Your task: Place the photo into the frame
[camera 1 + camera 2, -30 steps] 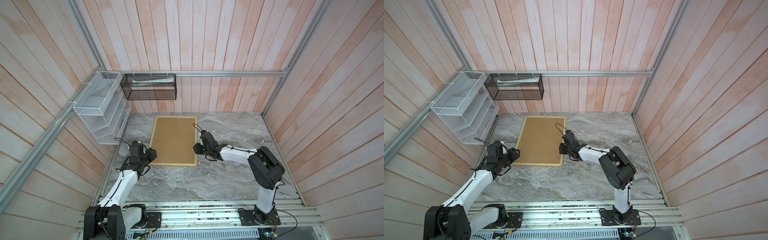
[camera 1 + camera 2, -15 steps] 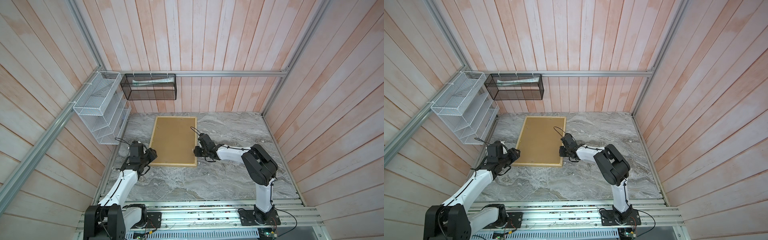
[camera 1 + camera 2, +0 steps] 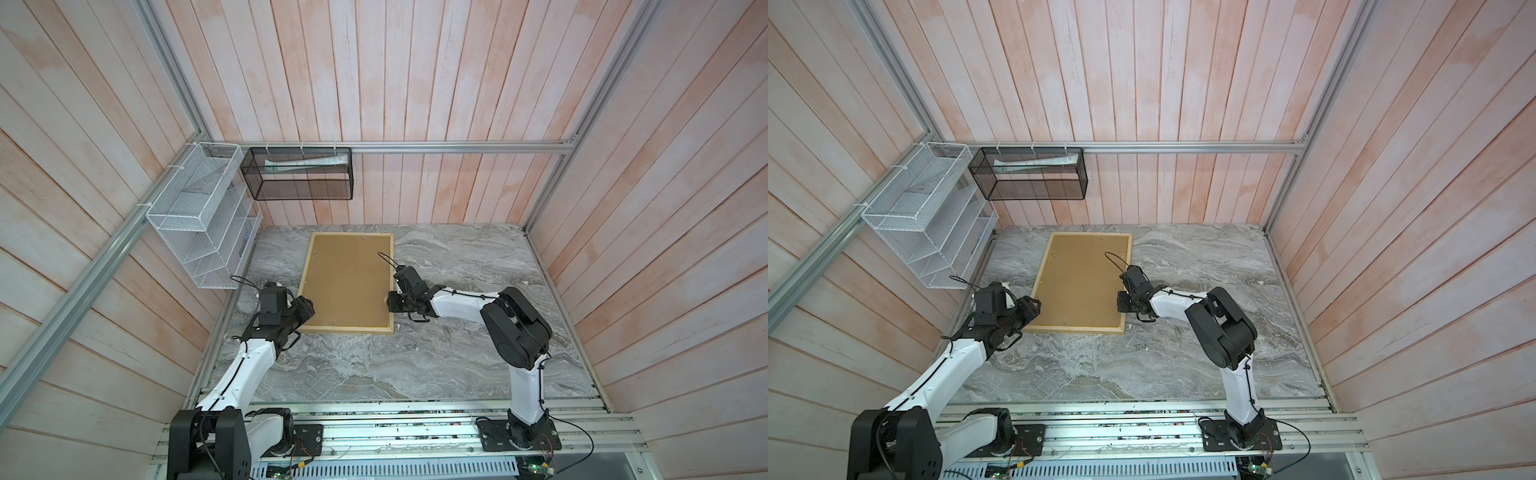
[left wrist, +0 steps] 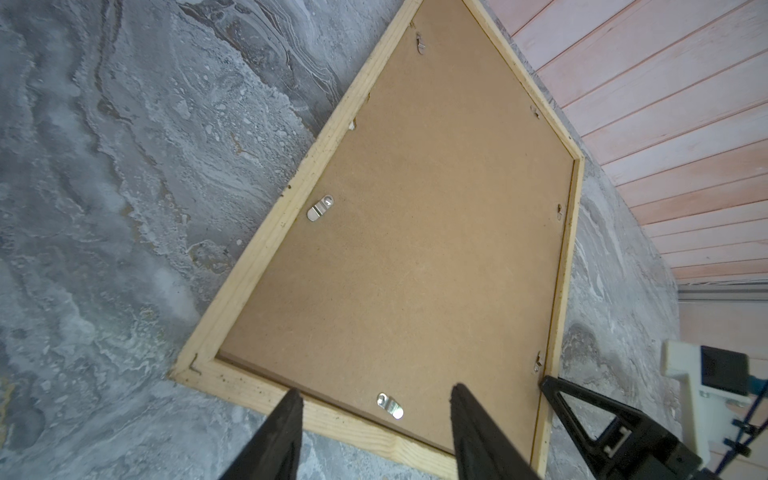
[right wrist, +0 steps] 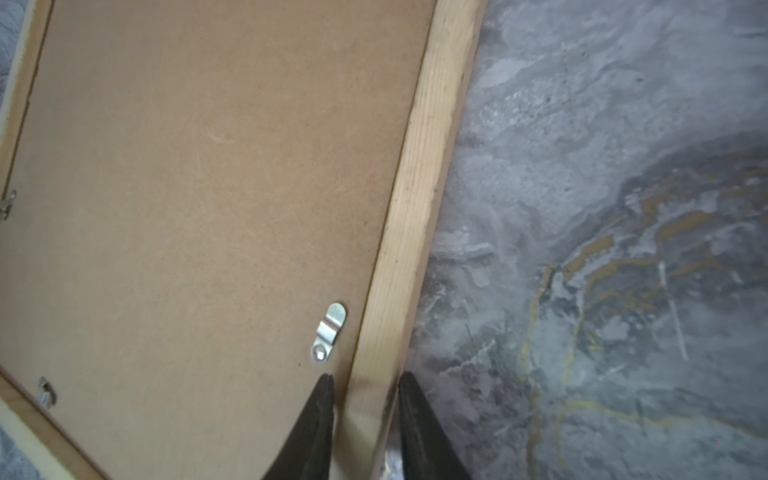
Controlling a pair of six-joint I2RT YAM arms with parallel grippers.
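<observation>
a: what is on the table (image 3: 415, 357)?

b: the frame (image 3: 353, 330), thin pale wood, lies flat and face down on the grey marbled table, between the two arms and towards the back wall. a brown backing panel (image 4: 415, 249) fills its back. i think it is laid this way so the small metal clips (image 5: 328, 332) along the panel's edge can be reached.

a: and the photo?

b: it is not visible in any view. i cannot tell whether it sits under the panel.

a: where are the right jaws?

b: they are low over the long rail on the right arm's side, near the front corner, and they straddle it. one jaw is over the panel just beside a clip, the other is at the rail's outer edge. only slivers of gap show, so i cannot tell whether they pinch the wood. my guess is a grip to steady or lift the frame.

a: the left jaws?

b: they are parted wide and hold nothing. they hover above the front end of the frame, by the corner on the left arm's side. the left wrist view shows the short front rail and one clip between them.
</observation>
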